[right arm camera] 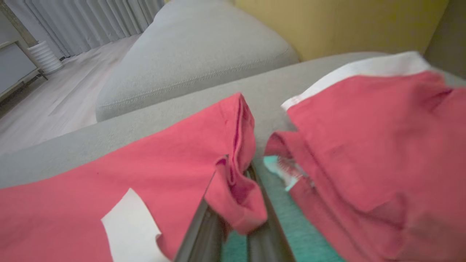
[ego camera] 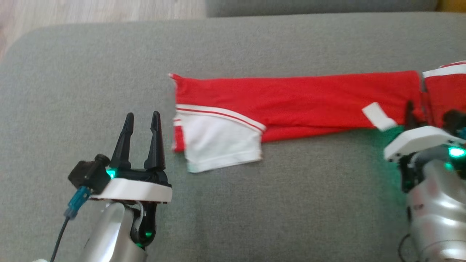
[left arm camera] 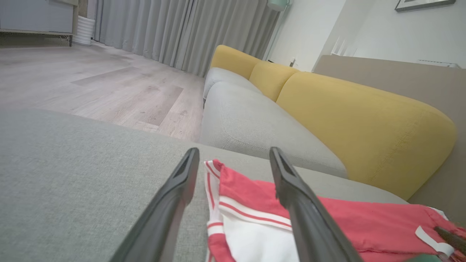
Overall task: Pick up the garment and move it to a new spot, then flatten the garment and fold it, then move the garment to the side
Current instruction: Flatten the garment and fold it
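My right fingers (right arm camera: 267,225) are clamped on a bunched fold of the red-and-white garment (ego camera: 291,98), near its right end. My left fingers (ego camera: 156,134) stand apart just beside its white-trimmed left end, not touching. The garment lies stretched along the grey sofa cushion (ego camera: 255,203). It looks soft, light and floppy, so I'd pinch hems or corners.

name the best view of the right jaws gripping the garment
Right wrist view: close up, the right gripper has a garment fold pinched in its jaws. Head view has it at the edge, largely hidden; left wrist view catches one fingertip.
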